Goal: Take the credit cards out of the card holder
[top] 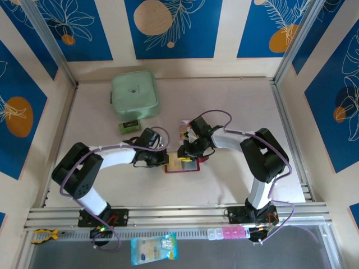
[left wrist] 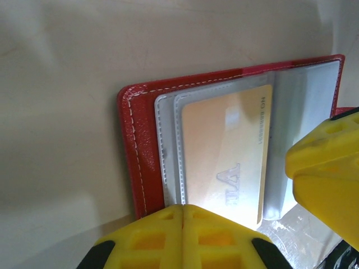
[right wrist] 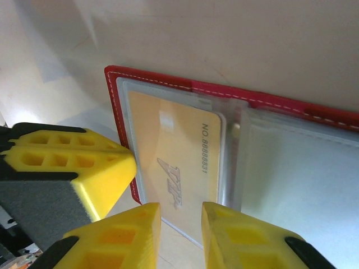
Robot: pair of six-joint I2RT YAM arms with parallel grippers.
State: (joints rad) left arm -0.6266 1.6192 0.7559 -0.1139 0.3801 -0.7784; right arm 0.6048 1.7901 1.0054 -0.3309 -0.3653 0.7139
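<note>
The card holder [top: 185,166] lies open and flat near the middle of the table [top: 235,112]. It is dark red with white stitches and clear pockets, and a gold card [left wrist: 224,162] sits in one pocket. The left gripper [left wrist: 183,216] is squeezed tight on the holder's edge. The right gripper [right wrist: 182,224] has a small gap between its fingers, just over the card's end. Far back left sits a mint-green case [top: 134,94].
</note>
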